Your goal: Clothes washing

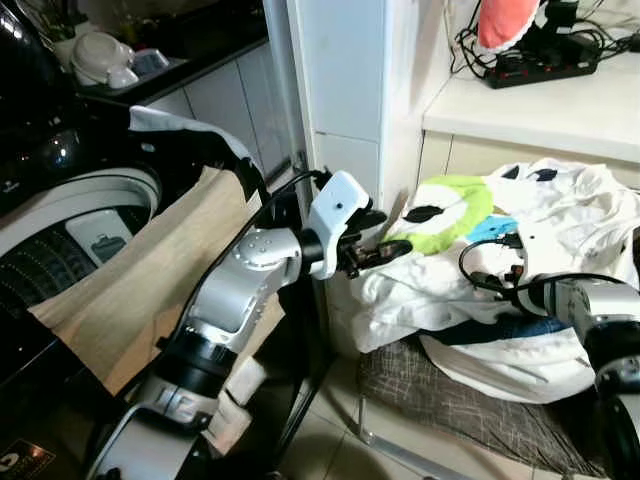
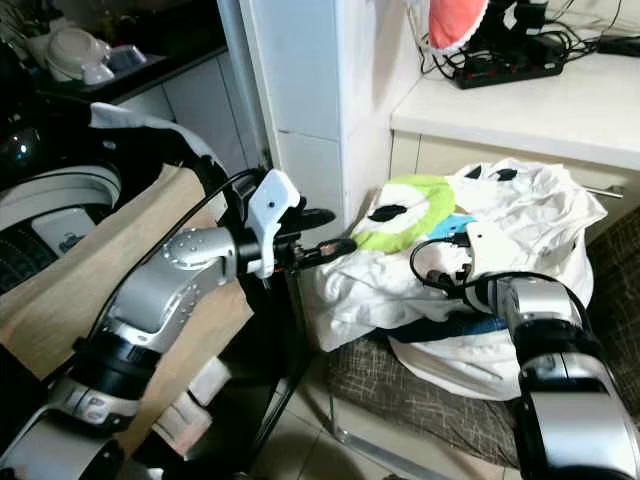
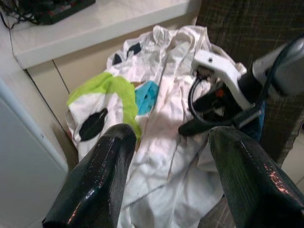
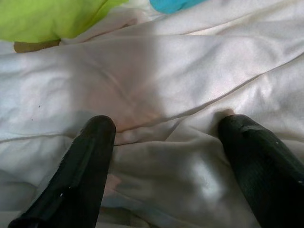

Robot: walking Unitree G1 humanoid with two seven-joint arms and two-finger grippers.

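White shirt (image 1: 560, 230) heaped on chair (image 1: 470, 400) beside washer (image 1: 60, 250). Right gripper (image 4: 166, 142) spread wide, fingertips pressed into cloth. Left gripper (image 3: 166, 156) spread, hovering near heap, grasping nothing.

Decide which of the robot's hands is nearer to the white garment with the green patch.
Right. The right hand has its open fingertips pressed into the white garment, below the green patch. The left hand, also open, hovers at the pile's edge, apart from the cloth.
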